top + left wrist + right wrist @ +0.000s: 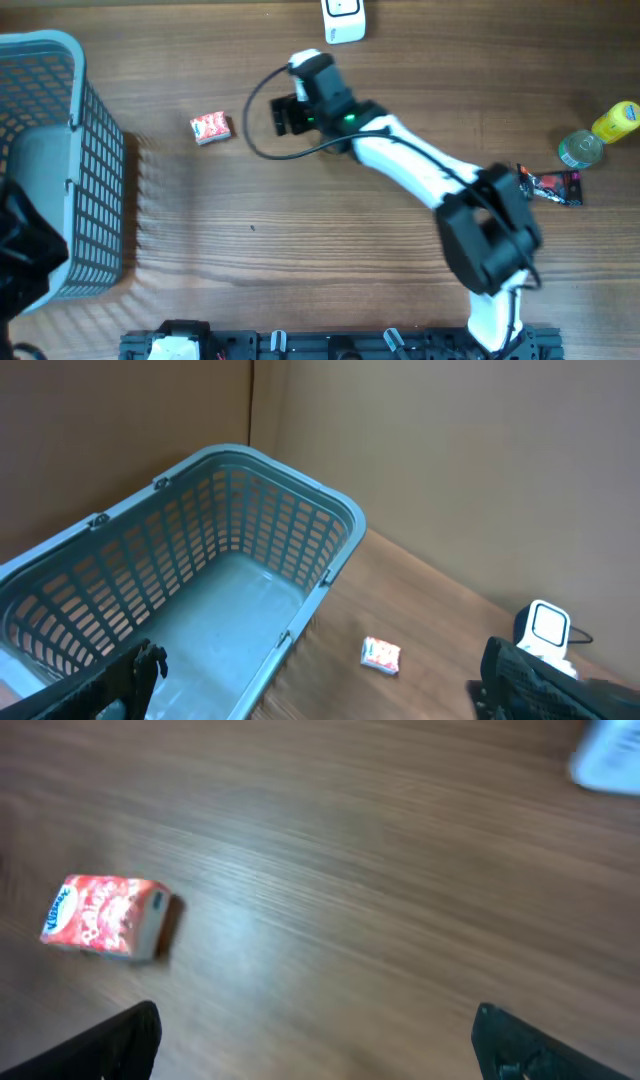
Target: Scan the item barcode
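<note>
Red-and-white carton (211, 128) is the item to scan: it lies flat on the wood table (300, 250), well apart from the white scanner (343, 20), down and to the left of it in the overhead view, held by nothing. The right gripper (290, 115) hangs between scanner and carton, slightly nearer the carton, with jaws spread wide and nothing between them. The left gripper (320, 690) is much farther left of the scanner, over the blue basket (340, 520), jaws likewise spread and empty. Judgement: the scan isn't done and the carton needs a pick first. Risks: the carton is small and low, so wide jaws coming down off-centre would likely shove or spin it rather than grip it. A pinch across the wrong faces could cover the barcode or aim it away from the scanner window. The black cable (262, 140) looped beside the right wrist could drag across the carton on approach. Unknowns: no barcode shows in any view, so which face carries it can't be told, and the carton's print is too blurred to read. The scanner is cut off at the frame edge overhead and is only a blur in the right wrist view. The left gripper is mostly cropped overhead. The bottle (600, 135) and dark packet (550, 185) sit far right of the scanner, not in play.
</note>
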Robot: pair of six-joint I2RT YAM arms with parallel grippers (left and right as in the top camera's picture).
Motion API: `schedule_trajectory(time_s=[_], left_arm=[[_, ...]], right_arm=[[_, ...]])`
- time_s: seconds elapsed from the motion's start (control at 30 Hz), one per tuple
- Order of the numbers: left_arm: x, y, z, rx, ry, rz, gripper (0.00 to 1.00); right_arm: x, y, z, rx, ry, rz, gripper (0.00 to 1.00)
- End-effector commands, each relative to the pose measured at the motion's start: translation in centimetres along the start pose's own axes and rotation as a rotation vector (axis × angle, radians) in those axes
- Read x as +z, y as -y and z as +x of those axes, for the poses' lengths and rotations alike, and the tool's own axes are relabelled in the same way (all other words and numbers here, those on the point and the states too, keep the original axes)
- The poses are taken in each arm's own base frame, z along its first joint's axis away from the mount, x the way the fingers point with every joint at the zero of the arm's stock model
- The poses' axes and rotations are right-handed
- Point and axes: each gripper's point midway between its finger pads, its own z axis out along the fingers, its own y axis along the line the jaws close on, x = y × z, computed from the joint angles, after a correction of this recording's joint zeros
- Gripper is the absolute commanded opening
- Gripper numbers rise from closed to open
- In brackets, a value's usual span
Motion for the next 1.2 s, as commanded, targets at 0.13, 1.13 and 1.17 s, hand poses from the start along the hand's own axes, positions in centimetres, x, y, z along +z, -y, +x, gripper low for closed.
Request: schedule_trajectory(time_s=[0.13, 1.13, 1.17], left_arm=[[-0.7, -0.7, -0.1, -0.023, 0.023, -0.007, 1.0], [-0.7, -0.3, 0.1, -0.019, 0.01, 0.019, 1.0], [-0.7, -0.3, 0.1, -0.019, 0.01, 0.02, 1.0]], right_arm=[[4.7, -5.2, -0.4, -0.087, 0.145, -0.098, 1.0], [9.7, -16.7, 4.7, -0.186, 0.255, -0.156, 1.0], [10.0, -17.1, 5.2, -0.191, 0.256, -0.164, 1.0]])
